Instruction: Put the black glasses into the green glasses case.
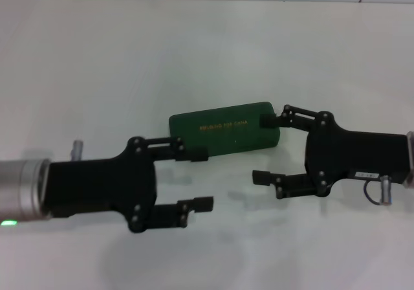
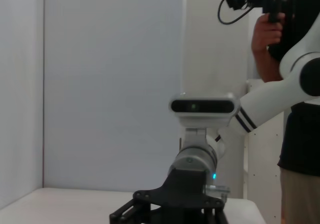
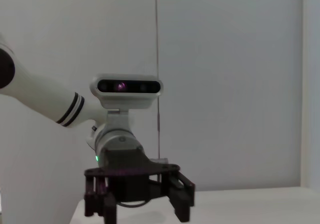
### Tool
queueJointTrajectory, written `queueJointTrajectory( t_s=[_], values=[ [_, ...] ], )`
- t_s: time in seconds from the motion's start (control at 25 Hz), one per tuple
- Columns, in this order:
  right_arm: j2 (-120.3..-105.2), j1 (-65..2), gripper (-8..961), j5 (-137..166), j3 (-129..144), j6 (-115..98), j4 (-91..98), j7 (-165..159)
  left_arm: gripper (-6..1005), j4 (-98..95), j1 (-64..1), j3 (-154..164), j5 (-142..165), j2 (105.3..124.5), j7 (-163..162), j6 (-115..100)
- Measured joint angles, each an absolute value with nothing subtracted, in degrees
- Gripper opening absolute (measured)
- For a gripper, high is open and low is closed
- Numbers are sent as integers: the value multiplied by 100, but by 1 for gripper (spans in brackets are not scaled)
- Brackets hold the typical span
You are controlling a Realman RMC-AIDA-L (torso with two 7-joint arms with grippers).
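The green glasses case [image 1: 223, 133] lies shut on the white table [image 1: 97, 76], with gold lettering on its lid. The black glasses are not in view in any frame. My left gripper [image 1: 204, 178] is open at the case's front left; its upper finger overlaps the case's near left edge. My right gripper [image 1: 262, 147] is open at the case's right end, and its upper fingertip [image 1: 268, 118] is at that end. Both are empty. The left wrist view shows the right arm [image 2: 192, 164]. The right wrist view shows the left arm [image 3: 120, 144] with its fingers spread.
The white table stretches bare behind and to the left of the case, with a wall at its far edge. In the left wrist view a person [image 2: 295, 109] holding a camera stands behind the right arm.
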State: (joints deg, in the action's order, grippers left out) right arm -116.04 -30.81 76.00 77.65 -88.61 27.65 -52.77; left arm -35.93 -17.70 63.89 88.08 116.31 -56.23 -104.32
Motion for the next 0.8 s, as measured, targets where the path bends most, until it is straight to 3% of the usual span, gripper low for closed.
queueJointTrajectory(
  t_s=[0.24,0.8],
  values=[
    [-11617,-3115,894,7555,7788,-8855,2689,-5066,669,-3611,-1524,6363,8781,11617,-5374,-10610],
    [-11619,-3073,888,7541,7796,-8881,2680,-5059,667,-3597,-1361,6079,8801,11526,-5350,-10752]
  ],
)
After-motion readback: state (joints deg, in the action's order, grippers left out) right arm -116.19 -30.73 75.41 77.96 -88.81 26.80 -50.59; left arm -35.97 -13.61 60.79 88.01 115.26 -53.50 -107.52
